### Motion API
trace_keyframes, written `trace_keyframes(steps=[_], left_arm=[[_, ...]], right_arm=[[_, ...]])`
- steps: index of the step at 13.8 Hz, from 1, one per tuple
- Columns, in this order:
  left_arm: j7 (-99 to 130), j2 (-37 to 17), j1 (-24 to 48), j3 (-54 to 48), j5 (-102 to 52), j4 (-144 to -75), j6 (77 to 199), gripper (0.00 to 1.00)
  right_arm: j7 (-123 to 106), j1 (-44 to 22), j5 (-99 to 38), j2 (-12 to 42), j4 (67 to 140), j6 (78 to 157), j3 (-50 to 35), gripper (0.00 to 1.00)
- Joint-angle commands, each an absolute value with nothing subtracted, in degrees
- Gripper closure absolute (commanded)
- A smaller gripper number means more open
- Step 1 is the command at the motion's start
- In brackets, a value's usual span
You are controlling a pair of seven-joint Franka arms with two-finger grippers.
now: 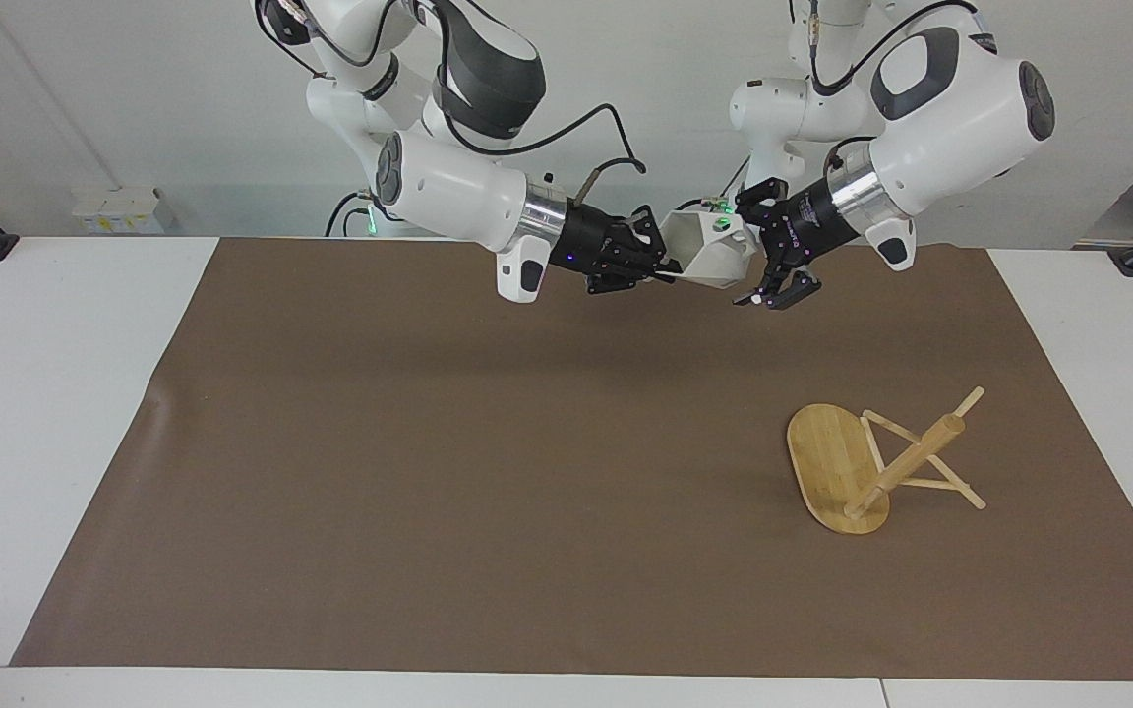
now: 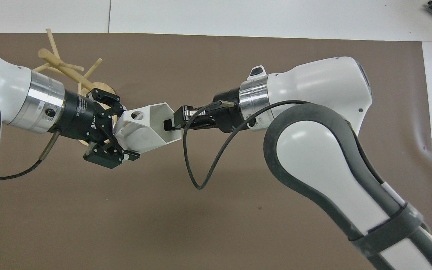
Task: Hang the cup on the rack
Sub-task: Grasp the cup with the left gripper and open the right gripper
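The white faceted cup [image 1: 709, 251] [image 2: 144, 129] is held in the air on its side over the brown mat, near the robots' end. My right gripper [image 1: 667, 272] [image 2: 169, 125] is shut on its rim. My left gripper [image 1: 748, 254] [image 2: 128, 131] is open at the cup's handle end, one finger on each side of the handle. Whether they touch it I cannot tell. The bamboo rack [image 1: 837, 462] [image 2: 62, 67] stands upright on the mat toward the left arm's end, farther from the robots than the cup. It rests flat on its base.
A brown mat [image 1: 429, 472] covers most of the white table [image 1: 55, 393]. A black cable [image 2: 197, 165] loops from the right wrist below the cup. The left gripper hides most of the rack's base in the overhead view.
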State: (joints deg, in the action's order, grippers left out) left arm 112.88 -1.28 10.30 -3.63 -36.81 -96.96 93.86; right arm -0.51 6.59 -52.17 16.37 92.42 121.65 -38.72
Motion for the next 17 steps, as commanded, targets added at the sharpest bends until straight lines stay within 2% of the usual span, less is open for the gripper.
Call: trace_keyframes(steps=[1, 2, 4, 15, 16, 17], left_arm=[[114.61, -1.41, 11.43, -3.34, -37.62, -96.50, 94.48, 0.00], [114.70, -1.23, 11.34, -3.34, -37.70, -96.50, 94.48, 0.02], [114.52, -0.71, 10.90, -3.34, -37.62, -96.50, 94.66, 1.00], [116.28, 0.79, 10.72, -2.90, -36.74, -96.68, 97.65, 1.00], [116.54, 0.88, 10.72, -2.90, -36.65, -96.68, 97.73, 1.00], [117.07, 1.14, 10.64, -2.90, -36.65, -96.68, 97.73, 1.00]], right_arm=[[-1.41, 7.12, -53.70, 16.08, 92.11, 120.85, -39.11, 1.00], [-1.41, 7.12, -53.70, 16.08, 92.11, 120.85, -39.11, 1.00], [-1.41, 7.12, -53.70, 16.08, 92.20, 120.85, -39.11, 1.00], [-1.06, 7.03, -52.91, 15.38, 92.11, 121.99, -39.29, 1.00], [-1.05, 7.03, -52.91, 15.29, 92.20, 121.99, -39.29, 0.98], [-1.05, 7.03, -52.91, 15.29, 92.20, 121.99, -39.29, 0.88]])
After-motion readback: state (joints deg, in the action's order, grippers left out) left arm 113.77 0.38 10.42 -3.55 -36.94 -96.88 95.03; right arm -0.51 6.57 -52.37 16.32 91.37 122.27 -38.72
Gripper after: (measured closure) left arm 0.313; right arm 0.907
